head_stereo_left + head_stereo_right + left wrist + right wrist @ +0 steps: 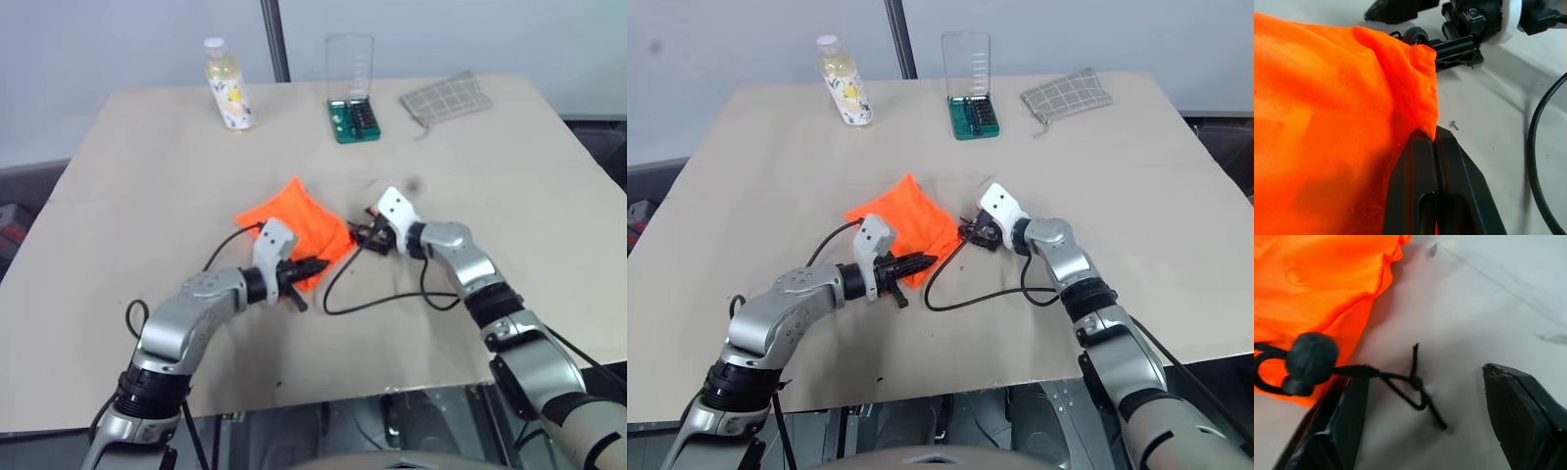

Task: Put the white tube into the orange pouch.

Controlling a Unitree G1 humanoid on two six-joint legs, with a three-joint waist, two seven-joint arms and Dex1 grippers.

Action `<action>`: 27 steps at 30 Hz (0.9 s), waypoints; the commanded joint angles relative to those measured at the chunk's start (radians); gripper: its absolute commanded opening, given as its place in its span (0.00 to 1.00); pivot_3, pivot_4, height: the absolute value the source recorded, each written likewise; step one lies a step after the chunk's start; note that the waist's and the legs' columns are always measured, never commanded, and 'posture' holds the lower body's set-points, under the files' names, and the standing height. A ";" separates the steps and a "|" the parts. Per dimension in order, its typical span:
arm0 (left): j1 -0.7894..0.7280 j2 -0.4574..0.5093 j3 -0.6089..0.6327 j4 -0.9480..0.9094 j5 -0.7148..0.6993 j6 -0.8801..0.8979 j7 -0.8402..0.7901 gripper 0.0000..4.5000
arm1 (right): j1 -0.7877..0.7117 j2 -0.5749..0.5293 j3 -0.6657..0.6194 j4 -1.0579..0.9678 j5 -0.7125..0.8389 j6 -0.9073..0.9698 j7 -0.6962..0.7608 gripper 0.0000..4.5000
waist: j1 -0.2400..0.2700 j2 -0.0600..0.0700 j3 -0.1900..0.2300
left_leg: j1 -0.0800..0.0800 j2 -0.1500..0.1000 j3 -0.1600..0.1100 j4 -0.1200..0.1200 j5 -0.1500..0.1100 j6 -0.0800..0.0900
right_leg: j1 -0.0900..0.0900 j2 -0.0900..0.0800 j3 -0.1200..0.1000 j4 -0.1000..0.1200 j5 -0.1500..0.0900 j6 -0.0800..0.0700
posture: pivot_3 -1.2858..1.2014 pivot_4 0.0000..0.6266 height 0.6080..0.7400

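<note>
The orange pouch (pixel 299 220) lies crumpled in the middle of the table. My left gripper (pixel 313 264) reaches it from the near left and is shut on a corner of its fabric edge (pixel 1425 117). My right gripper (pixel 364 235) sits at the pouch's right side, low over the table, and is open. The pouch's thin black drawstring (pixel 1400 382), with a round black toggle (pixel 1310 362), lies between its fingers (pixel 1518 406), and I cannot tell whether they touch it. The white tube is out of view.
At the far side stand a yellowish bottle (pixel 227 86), a green bit case with a clear lid (pixel 353 117) and a grey checked cloth pouch (pixel 446 98). A black cable (pixel 372 304) loops on the table near my arms. Open tabletop lies to the right.
</note>
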 commanded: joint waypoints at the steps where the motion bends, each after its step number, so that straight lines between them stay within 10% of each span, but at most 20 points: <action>1: -0.005 0.002 0.023 -0.053 -0.006 -0.003 0.005 0.00 | 0.002 0.001 -0.009 0.025 -0.007 -0.049 0.019 0.42 | -0.001 0.000 0.000 | 0.000 0.000 0.000 0.000 0.000 0.000 | 0.000 0.000 0.000 0.000 0.000 0.000 | 0.52 0.24 1.00; 5: 0.009 0.003 0.021 -0.056 -0.003 -0.008 0.006 0.00 | 0.017 0.012 -0.034 0.017 0.017 -0.059 0.020 0.02 | -0.002 0.000 0.000 | 0.000 0.000 -0.001 0.000 0.000 0.000 | 0.000 0.000 0.000 0.000 0.000 0.000 | 0.52 0.24 1.00; 12: -0.013 -0.022 0.050 -0.047 -0.022 -0.004 0.037 0.00 | 0.050 0.045 -0.198 -0.206 0.211 0.156 -0.012 0.02 | -0.002 0.001 0.000 | -0.001 0.001 -0.001 0.000 0.001 -0.001 | 0.000 0.000 0.000 0.000 0.000 0.000 | 0.52 0.24 1.00; 20: -0.084 -0.061 0.096 -0.081 -0.025 -0.087 0.045 0.67 | 0.002 0.065 -0.285 -0.560 0.384 0.494 -0.131 0.00 | -0.001 0.001 0.000 | -0.001 0.000 -0.003 0.000 0.000 0.000 | 0.000 0.000 -0.001 0.001 0.000 0.000 | 0.52 0.24 1.00; 27: -0.215 -0.109 0.133 -0.052 -0.011 -0.233 0.062 0.67 | -0.082 0.046 -0.277 -0.694 0.419 0.594 -0.170 0.00 | 0.003 0.001 0.000 | -0.001 0.000 -0.003 0.000 0.000 0.000 | 0.000 0.000 -0.002 0.000 0.000 0.000 | 0.52 0.24 1.00</action>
